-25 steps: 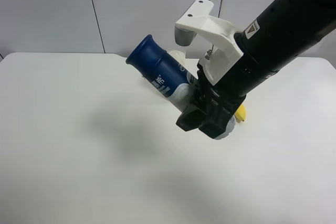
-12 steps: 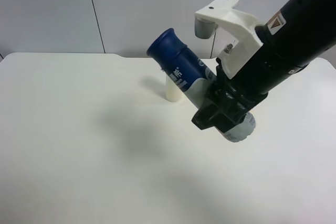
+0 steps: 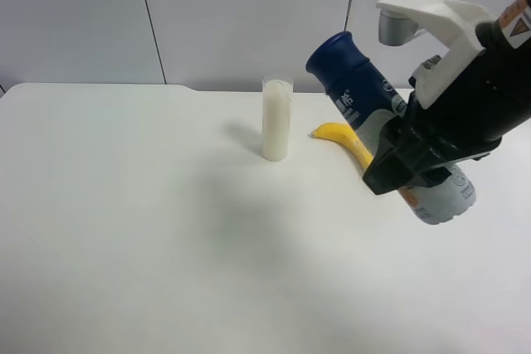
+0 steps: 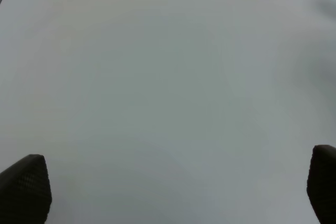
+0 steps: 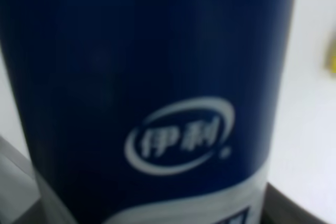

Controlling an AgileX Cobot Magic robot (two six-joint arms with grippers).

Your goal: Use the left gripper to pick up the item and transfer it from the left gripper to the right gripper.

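Observation:
The item (image 3: 362, 94), a bottle with a wide dark-blue cap, a blue label and a white lower body, is tilted in the air with its cap up and to the exterior high view's left. My right gripper (image 3: 400, 173), on the black arm with the white bracket (image 3: 436, 7), is shut on its lower body above the table. The right wrist view is filled by the bottle's blue label (image 5: 157, 93). My left gripper (image 4: 173, 182) is open and empty over bare table; only its two black fingertips (image 4: 23, 186) show. It is out of the exterior high view.
A tall white translucent cylinder (image 3: 276, 119) stands upright on the white table (image 3: 124, 246) toward the back. A yellow banana (image 3: 342, 138) lies just beside it, partly behind the held bottle. A grey panelled wall (image 3: 207, 14) is behind the table.
The right arm has carried the bottle toward the exterior high view's right and a little up. The white cylinder and the banana have come more fully into view behind it.

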